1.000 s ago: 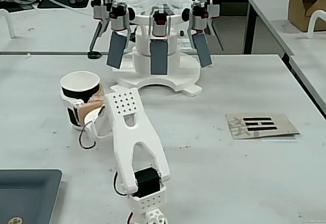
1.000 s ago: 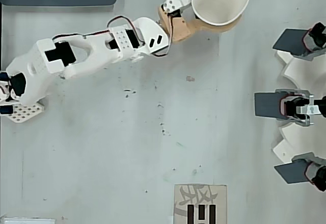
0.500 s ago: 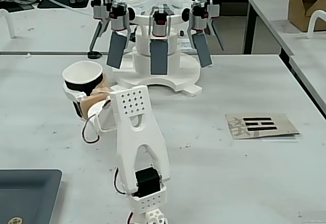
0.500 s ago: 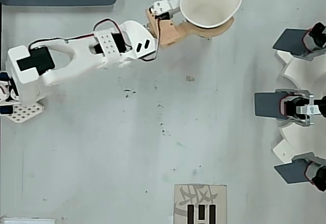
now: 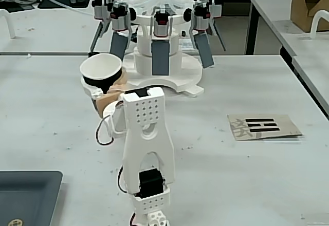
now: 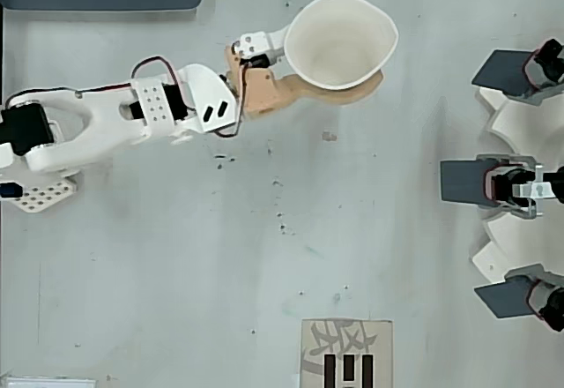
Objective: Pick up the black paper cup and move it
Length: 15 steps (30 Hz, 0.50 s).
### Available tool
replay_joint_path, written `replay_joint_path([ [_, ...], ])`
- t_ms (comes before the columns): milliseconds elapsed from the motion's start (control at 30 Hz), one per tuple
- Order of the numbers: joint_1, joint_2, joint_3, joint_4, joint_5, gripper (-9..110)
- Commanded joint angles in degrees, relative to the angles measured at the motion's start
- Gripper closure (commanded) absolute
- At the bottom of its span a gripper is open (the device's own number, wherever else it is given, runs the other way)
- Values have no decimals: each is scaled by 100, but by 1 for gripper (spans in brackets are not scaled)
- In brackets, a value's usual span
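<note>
one white five-joint arm [image 6: 115, 115] is reaching from the left of the overhead view toward the far left part of the table, and its gripper [image 6: 330, 84] with tan plastic fingers [image 6: 264, 93] is pinching the tapered black paper cup with white inside and white rolled rim [image 6: 339, 40]. the jaws are pressed against the cup wall from two sides, one tan finger under the rim on the near side and a white part on the other side. in the fixed view the cup [image 5: 103, 72] is sitting above the grey-white table [image 5: 257, 185] and is tilting a little, its mouth leaning toward the camera, so i am judging that it is lifted and not standing on the table, but the bottom is hidden behind the arm and i cannot tell it surely.

the rim is looking slightly pushed out of round in the overhead view, more like a soft triangle than a circle. this is telling me the cup is light, thin and easy to crush, so the squeeze should be gentle. the matte paper is probably not slippery. the best place to hold seems to be just under the rolled rim, where the wall is stiffest.

far behind the cup, a white round machine with several dark grey flat paddles [image 5: 164, 56] is standing near, so the carrying should stay clear of it. a brown cardboard piece with black bars [image 5: 263, 127] is lying well apart at the right in the fixed view, and a dark grey tray [image 5: 28, 195] is at the near left corner.
</note>
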Motion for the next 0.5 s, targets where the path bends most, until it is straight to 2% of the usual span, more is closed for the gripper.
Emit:
replay_joint_path([
  [0,141,589,211,-229,-35,97],
  [467,756,1617,1441,-536,0,94],
])
